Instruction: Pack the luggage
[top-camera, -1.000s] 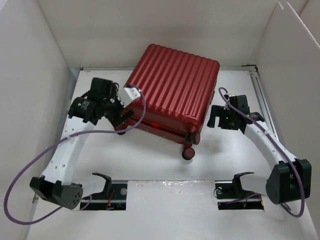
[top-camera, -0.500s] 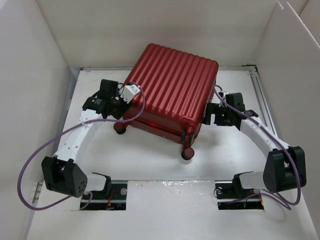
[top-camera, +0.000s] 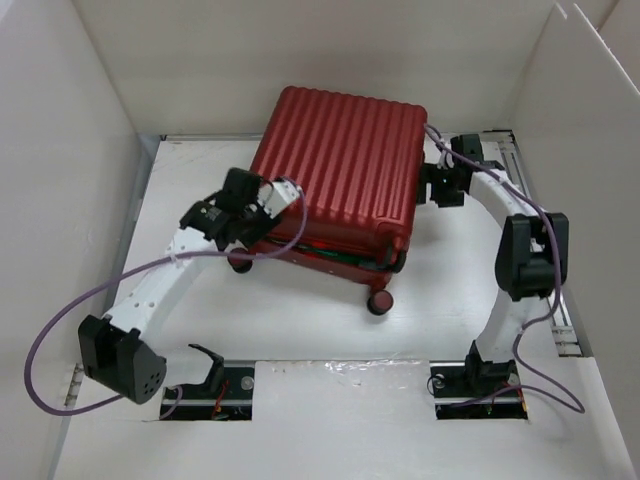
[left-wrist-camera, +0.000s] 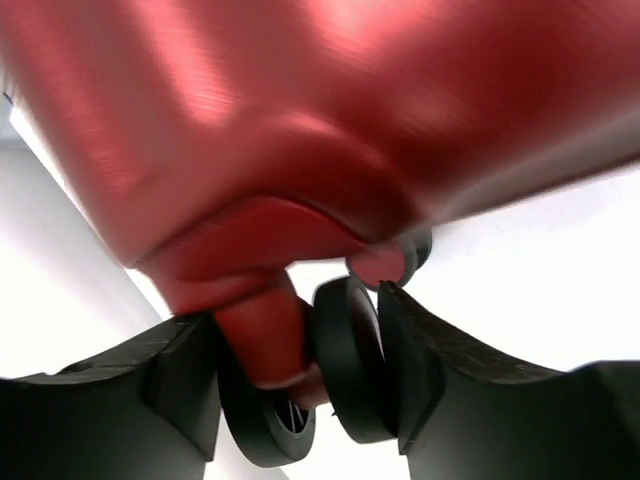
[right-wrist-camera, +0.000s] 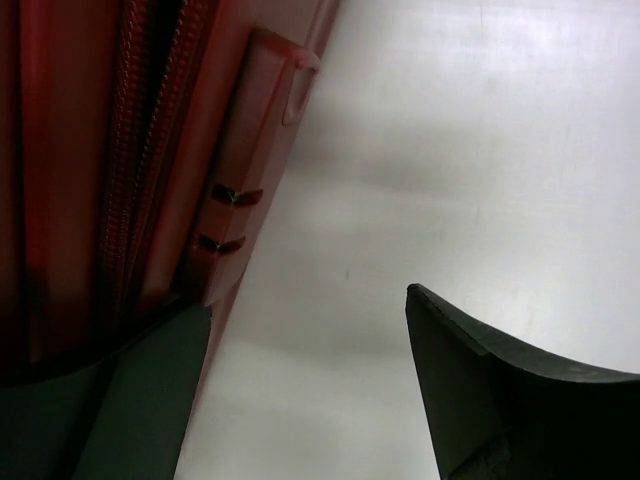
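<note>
Where the white table (top-camera: 300, 330) sits boxed in by white walls (top-camera: 60, 150), the slightly open, ribbed red luggage (top-camera: 345, 160) lies toward the far side, with the left gripper (top-camera: 255, 228) bent in at its near-left corner and the right gripper (top-camera: 430, 189) at its far-right side. From the left wrist, the jaws pinch a black wheel (left-wrist-camera: 345, 370) under the glossy shell. From the right wrist, the jaws stand wide and hold nothing, one finger (right-wrist-camera: 140, 390) beside the luggage's zipped edge.

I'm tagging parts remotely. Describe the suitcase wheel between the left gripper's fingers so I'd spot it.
Find the big dark-red ribbed hard-shell suitcase. At its near left corner, a small black caster wheel sits between the fingers of the left gripper; the near right wheel stands free.
</note>
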